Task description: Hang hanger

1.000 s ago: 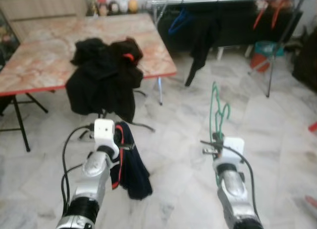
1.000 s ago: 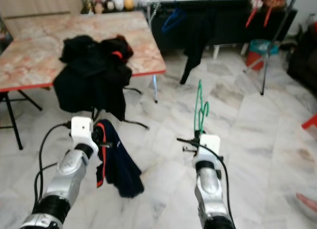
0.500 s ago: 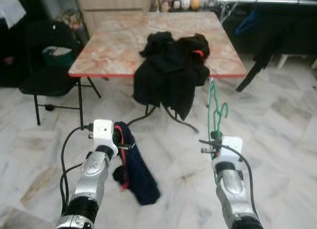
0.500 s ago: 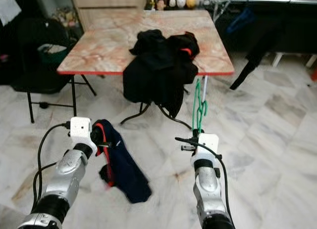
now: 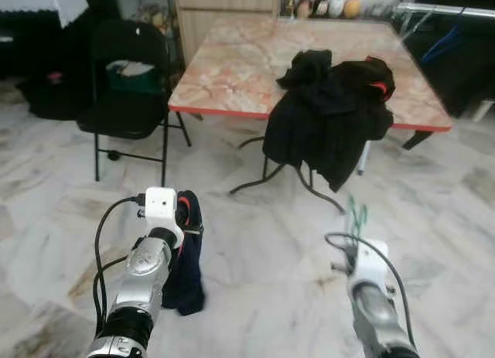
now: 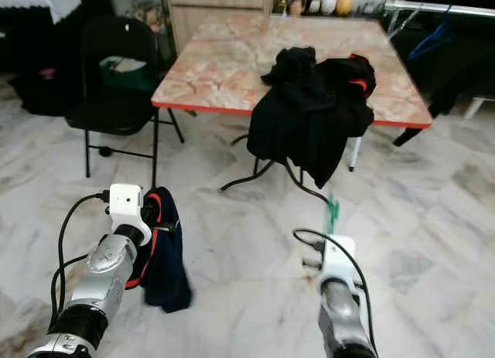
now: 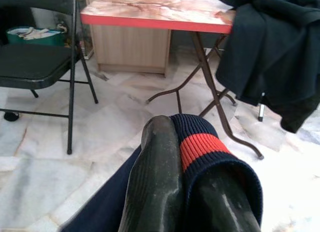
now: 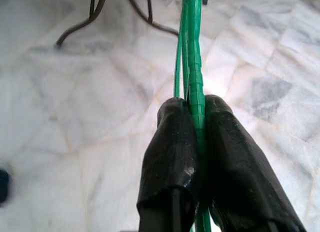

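white marble floor (image 5: 255, 273) lies under us. our right gripper (image 8: 196, 142) is squeezed tight on the green hanger (image 8: 192, 46), low by our right arm. our left gripper (image 7: 192, 172) pinches a navy cloth (image 5: 188, 257). we should keep the hanger steady and find the rail (image 5: 445, 10). since a moment ago we turned, and the table (image 5: 232, 72) slid right.

Home: marble floor (image 5: 255, 242), folding table (image 5: 232, 68)

black clothes (image 6: 313, 114) heaped on marble table (image 6: 224, 64), folding chair (image 6: 116, 72) beside it
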Controlling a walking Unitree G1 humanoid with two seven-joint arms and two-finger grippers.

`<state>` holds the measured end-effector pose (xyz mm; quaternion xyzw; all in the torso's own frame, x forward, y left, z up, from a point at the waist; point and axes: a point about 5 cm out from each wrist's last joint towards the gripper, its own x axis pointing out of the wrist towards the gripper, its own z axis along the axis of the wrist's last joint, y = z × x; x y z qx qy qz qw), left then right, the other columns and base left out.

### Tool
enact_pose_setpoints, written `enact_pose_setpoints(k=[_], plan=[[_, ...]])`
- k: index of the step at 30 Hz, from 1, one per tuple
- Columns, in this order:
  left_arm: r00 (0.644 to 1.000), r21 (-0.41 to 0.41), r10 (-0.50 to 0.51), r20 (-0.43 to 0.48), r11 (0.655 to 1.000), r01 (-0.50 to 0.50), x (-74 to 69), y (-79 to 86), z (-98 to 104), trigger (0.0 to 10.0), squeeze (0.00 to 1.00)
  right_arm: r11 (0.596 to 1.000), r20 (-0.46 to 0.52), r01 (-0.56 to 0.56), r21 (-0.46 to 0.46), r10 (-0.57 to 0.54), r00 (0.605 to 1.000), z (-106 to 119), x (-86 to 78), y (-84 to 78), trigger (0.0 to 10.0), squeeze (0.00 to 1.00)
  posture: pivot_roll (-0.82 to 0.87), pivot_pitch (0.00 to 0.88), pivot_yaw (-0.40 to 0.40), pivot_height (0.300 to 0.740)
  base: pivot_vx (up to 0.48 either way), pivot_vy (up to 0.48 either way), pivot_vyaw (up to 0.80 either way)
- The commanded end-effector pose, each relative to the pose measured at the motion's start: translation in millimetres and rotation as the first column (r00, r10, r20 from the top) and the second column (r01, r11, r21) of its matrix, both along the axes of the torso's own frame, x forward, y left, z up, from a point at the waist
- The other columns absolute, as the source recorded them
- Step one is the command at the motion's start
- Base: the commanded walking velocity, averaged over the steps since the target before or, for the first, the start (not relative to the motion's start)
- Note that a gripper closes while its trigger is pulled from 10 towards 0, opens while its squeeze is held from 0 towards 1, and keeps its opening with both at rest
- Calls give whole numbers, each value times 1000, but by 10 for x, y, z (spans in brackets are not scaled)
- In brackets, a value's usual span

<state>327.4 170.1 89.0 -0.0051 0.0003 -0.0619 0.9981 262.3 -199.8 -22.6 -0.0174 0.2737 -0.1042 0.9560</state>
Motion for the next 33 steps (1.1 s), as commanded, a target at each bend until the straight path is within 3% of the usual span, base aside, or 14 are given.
enact_pose_setpoints(k=[1, 8, 10, 12, 16, 21, 33], plan=[[999, 2, 1, 52, 1000, -1, 40, -23, 99, 10000, 0, 999, -89, -30, -17, 29, 996, -110, -100, -38, 10000, 0, -129, 0, -17, 740, 0, 0, 0], [998, 1, 9, 67, 1000, -9, 47, -2, 130, 10000, 0, 999, -277, -53, -5, 50, 960, -384, -441, -68, 10000, 0, -120, 0, -19, 740, 0, 0, 0], [997, -5, 12, 76, 1000, -11, 44, 22, 151, 10000, 0, 999, -351, -41, 9, 42, 935, -511, -650, -67, 10000, 0, -120, 0, -19, 740, 0, 0, 0], [997, -8, 13, 77, 1000, -12, 42, 29, 153, 10000, 0, 999, -366, -41, 10, 42, 930, -542, -706, -66, 10000, 0, -120, 0, -19, 740, 0, 0, 0], [997, -10, 16, 81, 1000, -15, 36, 34, 153, 10000, 0, 998, -439, -59, 26, 64, 896, -681, -977, -5, 10000, 0, -121, 0, -17, 740, 0, 0, 0], [997, -11, 16, 79, 1000, -15, 38, 26, 152, 10000, 0, 998, -418, 3, 65, 24, 908, -690, -1004, 5, 10000, 0, -121, 0, -17, 740, 0, 0, 0], [998, -9, 7, 70, 1000, -7, 33, -1, 129, 10000, 0, 997, -403, 25, 76, 8, 915, -670, -987, -75, 10000, 0, -119, 0, -17, 740, 0, 0, 0]])
